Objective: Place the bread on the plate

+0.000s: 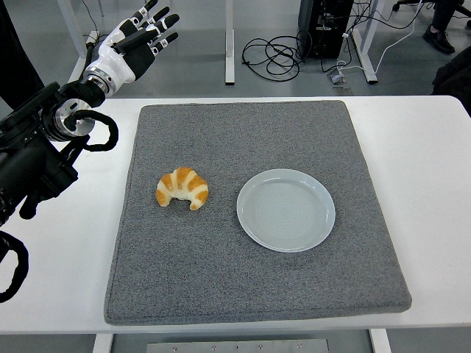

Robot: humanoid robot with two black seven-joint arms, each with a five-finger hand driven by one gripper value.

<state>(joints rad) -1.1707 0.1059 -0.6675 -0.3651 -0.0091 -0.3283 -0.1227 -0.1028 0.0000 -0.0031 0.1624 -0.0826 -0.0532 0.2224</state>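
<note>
A golden croissant (pixel 182 188) lies on the grey mat (pixel 250 294), left of centre. To its right on the same mat sits a pale blue plate (pixel 285 209) with nothing on it. My left hand (pixel 141 38) is raised at the top left, beyond the table's far edge and well away from the croissant, with its fingers spread and holding nothing. My right arm does not show.
The grey mat covers most of the white table (pixel 427 162). Beyond the far edge are table legs, coiled cables (pixel 276 55) and a black computer case (pixel 324 26) on the floor. A person's shoe (pixel 439 38) shows at the top right.
</note>
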